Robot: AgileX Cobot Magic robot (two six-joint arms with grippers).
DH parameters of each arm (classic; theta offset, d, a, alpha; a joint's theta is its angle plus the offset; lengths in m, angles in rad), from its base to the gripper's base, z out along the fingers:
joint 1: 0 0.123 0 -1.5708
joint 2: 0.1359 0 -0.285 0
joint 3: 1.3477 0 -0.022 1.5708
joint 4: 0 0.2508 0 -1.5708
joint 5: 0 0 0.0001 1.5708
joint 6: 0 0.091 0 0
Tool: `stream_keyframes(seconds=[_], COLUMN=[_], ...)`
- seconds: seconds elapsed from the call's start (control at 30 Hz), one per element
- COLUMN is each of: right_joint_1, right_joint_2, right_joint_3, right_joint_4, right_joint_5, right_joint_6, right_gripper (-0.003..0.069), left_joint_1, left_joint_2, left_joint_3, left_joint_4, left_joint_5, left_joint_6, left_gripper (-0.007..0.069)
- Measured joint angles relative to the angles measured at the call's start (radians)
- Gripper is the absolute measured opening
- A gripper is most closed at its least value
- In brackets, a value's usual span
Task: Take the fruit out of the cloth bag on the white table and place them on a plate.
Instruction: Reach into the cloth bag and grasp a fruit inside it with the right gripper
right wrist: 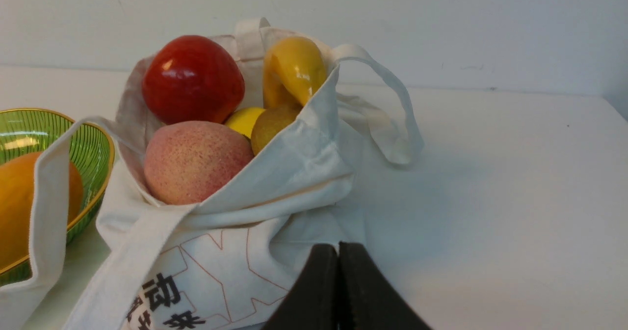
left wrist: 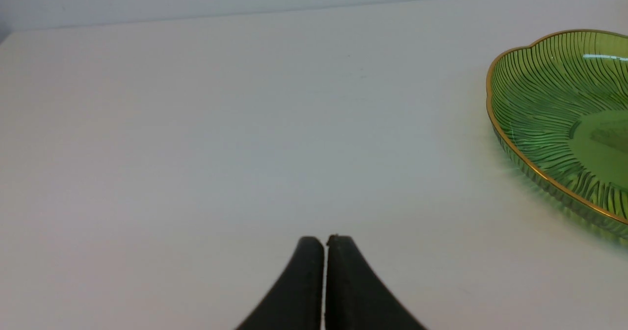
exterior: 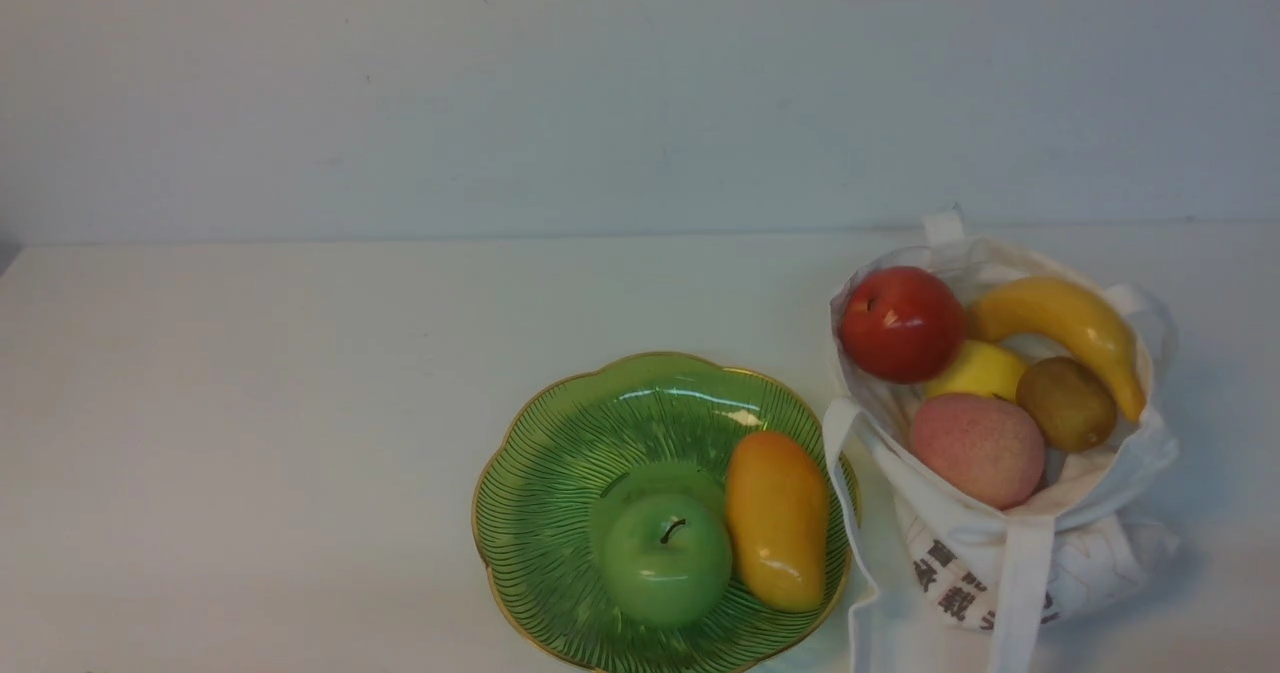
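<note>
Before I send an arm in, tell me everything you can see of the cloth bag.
The cloth bag is soft white fabric, creased and slumped, with long strap handles and dark printed characters. It sits on the table right of the plate, mouth open, holding a red apple, banana, lemon, kiwi and pink speckled fruit. One strap hangs against the plate's rim.

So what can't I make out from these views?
- Bag's bottom inside: front view, hidden by the fruit piled in its mouth.
- Lemon's full shape: front view, covered by the red apple, peach and kiwi.
- Plate's far part: left wrist view, cut off by the picture edge.
- Near strap's end: front view, cut off by the bottom edge.
</note>
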Motion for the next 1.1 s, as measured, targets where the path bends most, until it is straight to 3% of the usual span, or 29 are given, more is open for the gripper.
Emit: stream_keyframes(seconds=[0.57,0.67,0.8,1.0,1.1], right_joint_1=[0.0,0.0,0.0,0.0,0.0], right_joint_2=[0.0,0.0,0.0,0.0,0.0], right_joint_3=[0.0,0.002,0.003,0.003,-0.008], right_joint_4=[0.01,0.225,0.604,0.681,0.687], right_joint_5=[-0.002,-0.018,-0.019,-0.031,-0.001], right_joint_6=[0.012,0.174,0.387,0.419,0.37], right_gripper=[-0.0015,-0.0015,-0.0015,-0.0015,-0.0015], left_joint_1=[0.0,0.0,0.0,0.0,0.0], left_joint_2=[0.0,0.0,0.0,0.0,0.0], left_joint_3=[0.0,0.0,0.0,0.0,0.0], left_joint_4=[0.0,0.0,0.0,0.0,0.0], left_joint_5=[0.0,0.0,0.0,0.0,0.0], left_joint_6=[0.0,0.0,0.0,0.0,0.0], left_gripper=[-0.0008,-0.0008,-0.0008,-0.0008,-0.0008])
